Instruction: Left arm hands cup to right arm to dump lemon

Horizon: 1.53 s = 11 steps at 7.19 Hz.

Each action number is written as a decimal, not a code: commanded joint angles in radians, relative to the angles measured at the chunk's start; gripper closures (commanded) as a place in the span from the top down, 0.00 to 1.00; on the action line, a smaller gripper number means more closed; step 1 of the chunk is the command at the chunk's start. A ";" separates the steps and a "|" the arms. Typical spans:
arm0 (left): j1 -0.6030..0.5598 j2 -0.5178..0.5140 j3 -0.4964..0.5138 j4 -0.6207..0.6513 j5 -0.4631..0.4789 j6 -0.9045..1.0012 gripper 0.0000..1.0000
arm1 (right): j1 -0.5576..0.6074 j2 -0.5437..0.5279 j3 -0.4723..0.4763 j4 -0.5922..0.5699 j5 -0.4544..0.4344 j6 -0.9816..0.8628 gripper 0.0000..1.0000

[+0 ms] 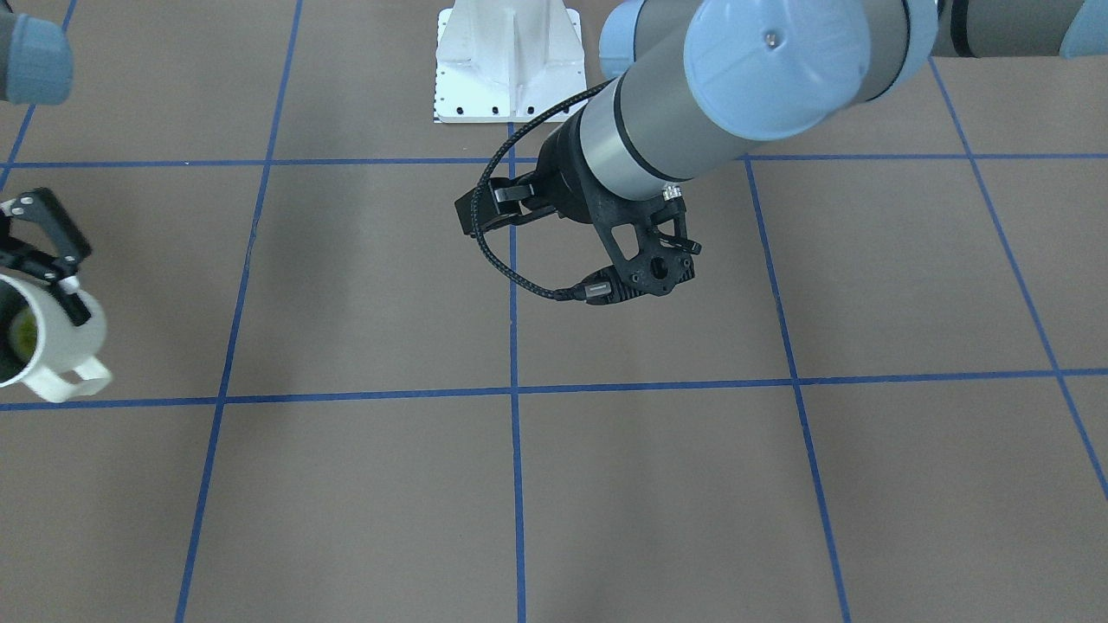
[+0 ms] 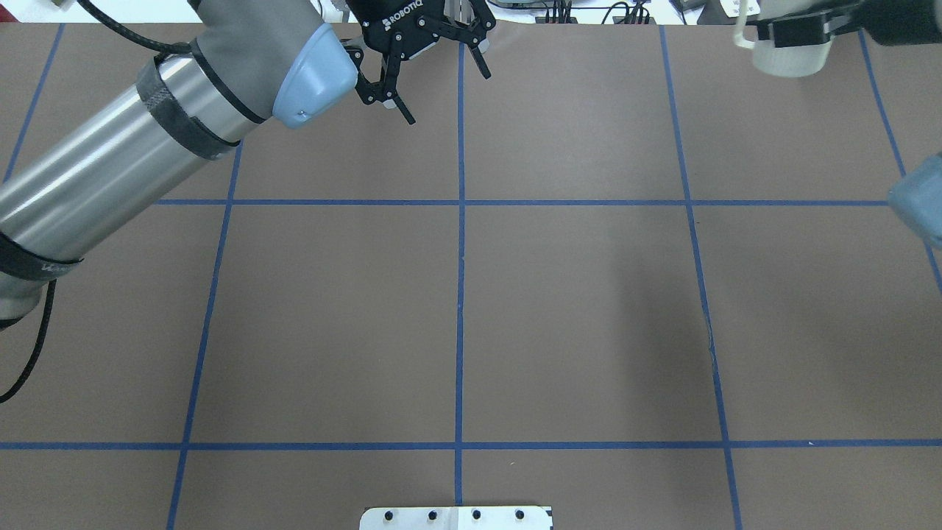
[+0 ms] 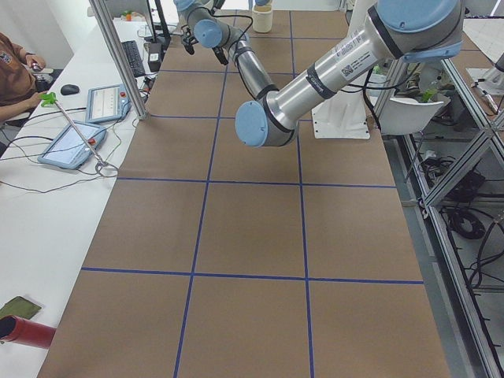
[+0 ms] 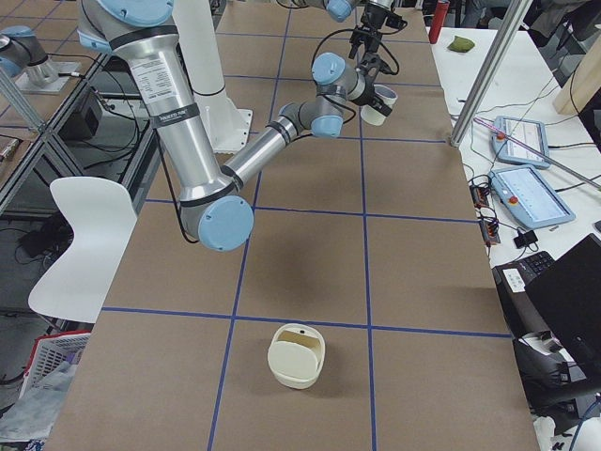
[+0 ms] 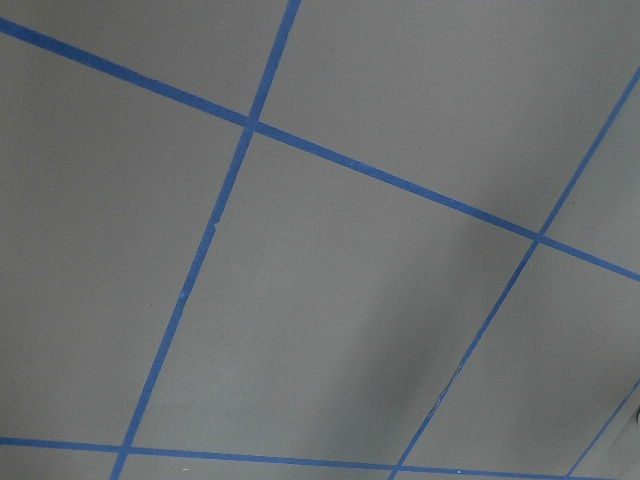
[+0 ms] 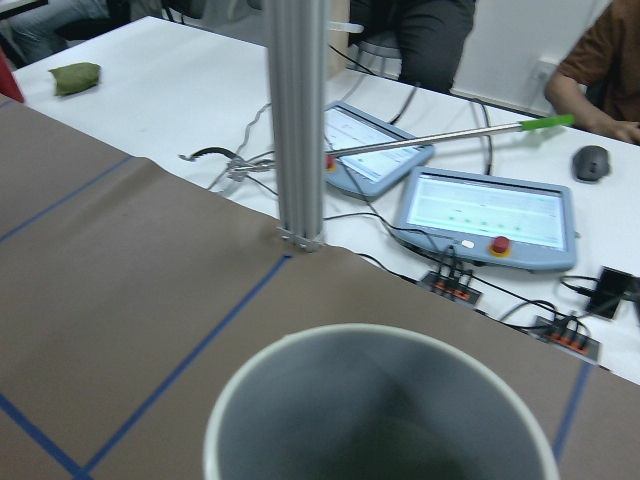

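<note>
Mug (image 1: pixel 61 346), cream-white with squared loop handle, gripped around body in right arm's black two-finger claw (image 1: pixel 67 294), aloft over far right side of brown, blue-taped table (image 2: pixel 574 309). Small yellow-green lemon piece (image 1: pixel 22 333) inside. Bulky silver left arm (image 2: pixel 110 169) stretched toward far centre, ROBOTIQ-lettered claw (image 2: pixel 441 85) spread wide.

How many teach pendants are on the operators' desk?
2. Both lie on the white desk: one teach pendant just behind the aluminium post, the other beside it, nearer the mouse. More may lie off-frame.
</note>
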 commanded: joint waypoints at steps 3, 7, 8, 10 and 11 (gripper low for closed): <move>-0.014 0.003 -0.026 0.010 0.001 0.000 1.00 | 0.180 -0.405 -0.012 0.371 0.054 0.099 0.00; -0.019 0.012 -0.039 0.011 0.009 -0.001 1.00 | 0.360 -0.491 -0.235 0.764 0.278 0.321 0.00; -0.025 0.015 -0.039 0.010 0.009 -0.001 1.00 | 0.362 -0.491 -0.307 0.913 0.279 0.486 0.00; -0.036 0.018 -0.039 0.010 0.010 0.000 1.00 | 0.362 -0.489 -0.466 1.167 0.295 0.641 0.00; -0.036 0.018 -0.039 0.010 0.010 0.000 1.00 | 0.362 -0.497 -0.477 1.235 0.301 0.772 0.00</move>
